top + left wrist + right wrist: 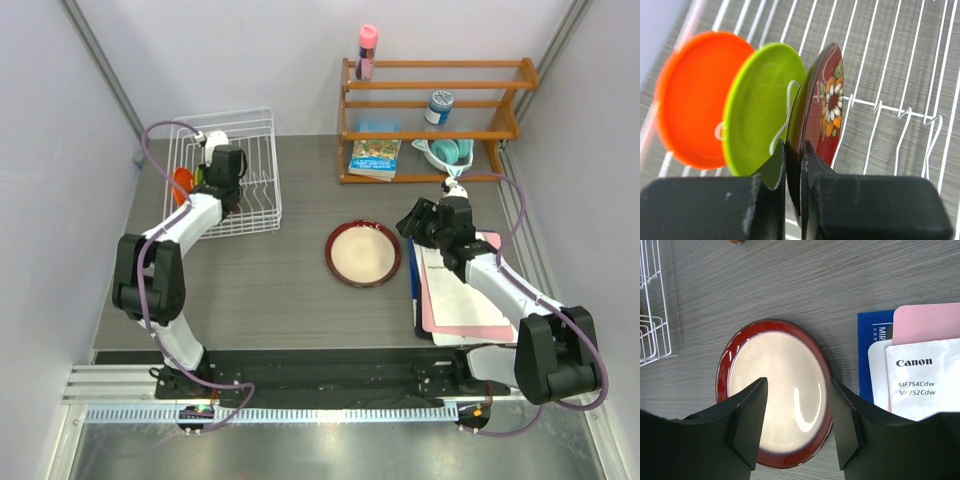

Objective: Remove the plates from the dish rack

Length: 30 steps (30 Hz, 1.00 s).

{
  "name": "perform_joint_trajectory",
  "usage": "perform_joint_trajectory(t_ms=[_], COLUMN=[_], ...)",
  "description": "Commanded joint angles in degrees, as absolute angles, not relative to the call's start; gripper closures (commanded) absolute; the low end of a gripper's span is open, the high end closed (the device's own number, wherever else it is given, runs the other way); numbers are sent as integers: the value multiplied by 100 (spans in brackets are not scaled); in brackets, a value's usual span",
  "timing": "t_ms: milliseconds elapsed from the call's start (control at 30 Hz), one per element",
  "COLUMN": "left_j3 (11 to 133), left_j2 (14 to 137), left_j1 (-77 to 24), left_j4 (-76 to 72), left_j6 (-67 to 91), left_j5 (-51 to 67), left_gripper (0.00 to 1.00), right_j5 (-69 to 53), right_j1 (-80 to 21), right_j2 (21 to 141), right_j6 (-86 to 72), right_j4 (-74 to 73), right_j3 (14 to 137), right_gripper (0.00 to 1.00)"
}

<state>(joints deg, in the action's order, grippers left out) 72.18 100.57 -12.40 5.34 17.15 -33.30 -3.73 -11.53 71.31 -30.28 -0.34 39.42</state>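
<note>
The white wire dish rack [255, 150] stands at the back left. In the left wrist view the orange plate [695, 95], the lime green plate [757, 100] and the dark red floral plate [830, 100] stand upright in the rack [900, 110]. My left gripper [794, 155] is shut on the rim of the floral plate. It shows in the top view [222, 165] over the rack. The large cream plate with a dark red rim [363, 252] lies flat on the table. My right gripper [797, 405] is open and empty above it [775, 405].
An orange wooden two-tier shelf [430, 100] stands at the back right with a book [375, 158], a teal dish [447, 150], a jar and a pink bottle. Manuals and a pink sheet [455, 290] lie at the right under my right arm.
</note>
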Motion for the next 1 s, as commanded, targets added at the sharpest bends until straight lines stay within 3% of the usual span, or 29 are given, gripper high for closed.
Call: perform_joint_trajectory(t_ms=[0, 233, 333, 500, 667, 967], left_j3=[7400, 7374, 7287, 6672, 5890, 5159], left_j2=[9256, 8483, 7877, 6866, 6504, 6495], left_j1=[-1274, -1494, -1573, -1582, -1740, -2583], left_j4=[369, 676, 1220, 1441, 715, -174], left_j6=[1030, 720, 1271, 2486, 3567, 4394], left_j5=[-4236, -4457, -3765, -1071, 454, 800], left_gripper=[100, 100, 100, 100, 100, 100], right_j5=[-413, -492, -693, -1414, -1934, -2004], right_j1=[-1143, -1143, -1143, -1169, -1414, -2065], right_j2=[7075, 6891, 6733, 6539, 6399, 6978], right_j6=[-3023, -3059, -3041, -3225, -3638, -4122], right_j4=[35, -167, -158, -27, 659, 1511], right_j3=[3955, 3990, 3990, 4008, 3894, 3841], right_gripper=[42, 40, 38, 37, 34, 32])
